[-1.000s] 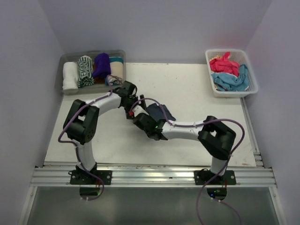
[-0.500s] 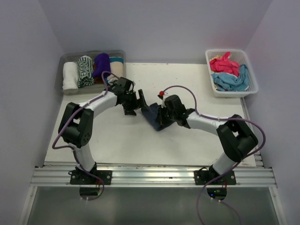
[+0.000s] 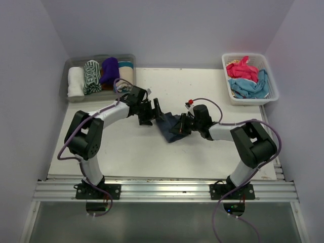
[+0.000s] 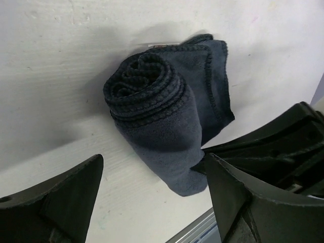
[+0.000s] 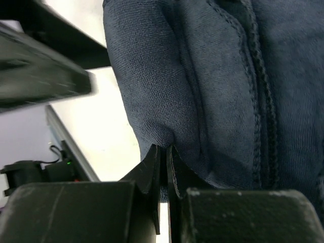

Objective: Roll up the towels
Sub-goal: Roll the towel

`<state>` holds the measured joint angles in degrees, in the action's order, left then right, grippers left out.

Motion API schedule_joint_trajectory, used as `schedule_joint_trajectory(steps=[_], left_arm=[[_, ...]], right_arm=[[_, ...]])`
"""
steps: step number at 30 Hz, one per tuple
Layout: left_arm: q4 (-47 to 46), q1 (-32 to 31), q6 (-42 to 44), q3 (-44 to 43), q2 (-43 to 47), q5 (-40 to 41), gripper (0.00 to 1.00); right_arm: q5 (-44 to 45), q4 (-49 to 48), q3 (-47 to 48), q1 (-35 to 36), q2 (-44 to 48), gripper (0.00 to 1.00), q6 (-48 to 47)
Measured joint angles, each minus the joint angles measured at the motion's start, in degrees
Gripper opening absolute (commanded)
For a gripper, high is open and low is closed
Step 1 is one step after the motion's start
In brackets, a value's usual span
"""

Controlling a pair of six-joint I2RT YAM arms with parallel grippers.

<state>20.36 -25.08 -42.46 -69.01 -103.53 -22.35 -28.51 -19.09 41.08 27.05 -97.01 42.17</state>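
On the tabletop point(image 3: 126, 152), mid-way, the navy towel point(image 3: 168, 127) lies half rolled, its right end hidden by my right hand point(image 3: 183, 126), pinched shut on a fold. My left hand point(image 3: 152, 113), opened wide but now closing, stands beside the roll. Rolled towels point(image 3: 93, 76) fill the clear tub point(image 3: 81, 98); loose towels point(image 3: 243, 71) fill the white basket point(image 3: 248, 99).

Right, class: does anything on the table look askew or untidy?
The navy towel at the middle of the table is only partly rolled: one end coils tightly, the other trails loose, pinched in the right claw.
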Motion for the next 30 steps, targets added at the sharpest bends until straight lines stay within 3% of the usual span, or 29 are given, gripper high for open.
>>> schedule_joint_trajectory(steps=[9,11,13,15,16,19,23,30], left_arm=[[-1.33,-2.75,-0.46,-2.25,-8.44,-0.57,0.56],[-1.36,-2.86,-0.5,-3.63,-9.22,-1.01,0.46],[-1.18,-3.28,-0.5,-4.44,-9.4,-0.98,0.4],[-0.9,-3.82,-0.5,-5.05,-9.4,-0.55,0.37],[-0.66,-4.02,-0.5,-5.31,-9.4,-0.2,0.36],[0.13,-4.35,-0.52,-5.79,-9.4,0.63,0.36],[1.09,-4.35,-0.96,-5.95,-9.4,1.33,0.36],[3.82,-4.35,-1.51,-7.63,-9.4,2.34,0.36]], right_arm=[[-2.64,-1.66,-0.33,-1.09,-1.36,0.0,3.21],[-2.4,-1.09,-0.26,-1.2,-1.33,0.12,2.95],[-1.4,0.46,0.07,-1.22,-0.96,0.33,2.27],[0.66,3.87,0.66,-1.05,0.46,0.4,0.59],[3.23,7.39,1.09,-0.83,2.27,0.47,-1.22],[10.56,15.91,2.6,1.29,7.34,0.55,-5.33],[27.06,27.19,8.79,11.56,13.4,0.56,-13.94],[48.35,33.57,17.75,28.63,11.96,0.58,-26.64]])
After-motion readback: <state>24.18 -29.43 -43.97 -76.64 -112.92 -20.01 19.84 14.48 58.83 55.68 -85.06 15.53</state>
